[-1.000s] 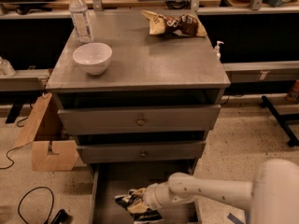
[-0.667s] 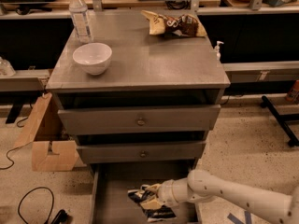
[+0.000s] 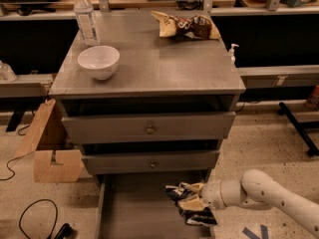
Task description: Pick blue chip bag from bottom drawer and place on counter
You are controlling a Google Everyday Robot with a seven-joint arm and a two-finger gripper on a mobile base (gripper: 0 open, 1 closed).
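The blue chip bag (image 3: 188,203) is dark navy and crinkled and hangs over the right side of the open bottom drawer (image 3: 134,208). My gripper (image 3: 195,198), at the end of the white arm coming in from the lower right, is shut on the blue chip bag and holds it above the drawer floor. The counter (image 3: 164,63) is the flat grey top of the cabinet, well above the gripper.
On the counter stand a white bowl (image 3: 98,61), a water bottle (image 3: 86,18) and a brown-and-yellow snack bag (image 3: 187,26). The two upper drawers (image 3: 149,129) are shut. A cardboard box (image 3: 50,148) and cables (image 3: 37,218) lie on the floor at left.
The gripper has moved right and lifted, carrying the blue chip bag from the middle of the drawer toward its right side. The arm has drawn back to the right.
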